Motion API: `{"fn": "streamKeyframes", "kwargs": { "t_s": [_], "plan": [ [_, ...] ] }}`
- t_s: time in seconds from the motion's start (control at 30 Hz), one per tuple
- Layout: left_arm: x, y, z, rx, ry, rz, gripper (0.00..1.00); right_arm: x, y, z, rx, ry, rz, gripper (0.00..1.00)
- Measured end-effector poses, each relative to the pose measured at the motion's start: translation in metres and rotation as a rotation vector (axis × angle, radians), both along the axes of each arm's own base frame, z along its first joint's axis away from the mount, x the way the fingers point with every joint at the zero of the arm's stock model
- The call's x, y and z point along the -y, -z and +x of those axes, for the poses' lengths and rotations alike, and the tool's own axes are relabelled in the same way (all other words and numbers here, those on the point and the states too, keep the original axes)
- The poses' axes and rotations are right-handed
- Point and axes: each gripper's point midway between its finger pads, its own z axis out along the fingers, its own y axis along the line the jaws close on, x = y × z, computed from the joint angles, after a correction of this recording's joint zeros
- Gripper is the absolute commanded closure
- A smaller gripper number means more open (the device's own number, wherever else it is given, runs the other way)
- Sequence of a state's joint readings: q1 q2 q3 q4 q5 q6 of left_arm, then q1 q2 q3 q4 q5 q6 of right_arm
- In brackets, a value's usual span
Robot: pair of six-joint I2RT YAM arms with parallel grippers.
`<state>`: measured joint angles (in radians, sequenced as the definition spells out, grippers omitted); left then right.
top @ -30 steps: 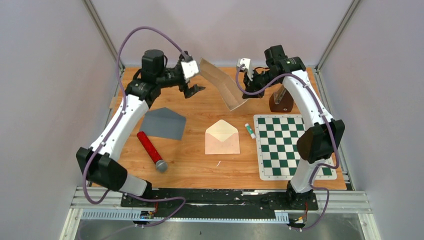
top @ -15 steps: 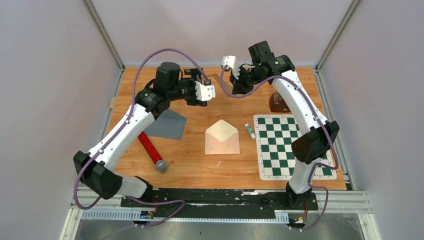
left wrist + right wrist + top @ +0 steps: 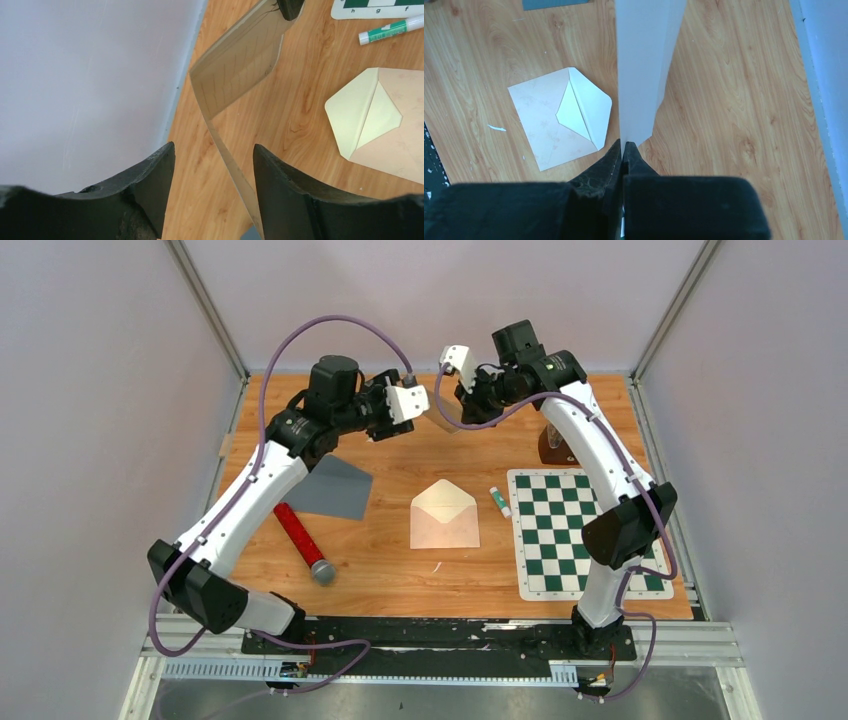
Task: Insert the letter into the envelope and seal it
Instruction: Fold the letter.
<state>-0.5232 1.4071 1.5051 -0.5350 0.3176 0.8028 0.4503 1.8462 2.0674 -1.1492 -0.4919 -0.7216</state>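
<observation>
My left gripper (image 3: 212, 148) has swung in from upper left, jaws still apart but narrowing around the folded letter (image 3: 240, 65) held aloft at top centre. My right gripper (image 3: 623, 146) pinches its other end. Handover looks near; the envelope (image 3: 445, 515) lies open mid-frame.

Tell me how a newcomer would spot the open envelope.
Find the checkered mat on the right of the table. Just left of it, past the small green-and-white tube, lies the envelope. It is pale pink with its flap open, unlike the grey envelope further left.
</observation>
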Motion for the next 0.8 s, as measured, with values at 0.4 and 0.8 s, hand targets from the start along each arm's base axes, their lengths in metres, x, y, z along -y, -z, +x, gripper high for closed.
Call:
{"fn": "streamKeyframes", "kwargs": {
  "t_s": [0.4,0.8],
  "plan": [
    [0.004,0.026,0.004,-0.123,-0.049,-0.019,0.91,-0.007,-0.01,0.002,-0.037,0.073,0.067,0.69],
    [0.003,0.021,0.028,-0.183,-0.081,-0.189,1.0,-0.006,-0.065,-0.017,-0.303,0.071,0.412,0.2]
  ]
}}
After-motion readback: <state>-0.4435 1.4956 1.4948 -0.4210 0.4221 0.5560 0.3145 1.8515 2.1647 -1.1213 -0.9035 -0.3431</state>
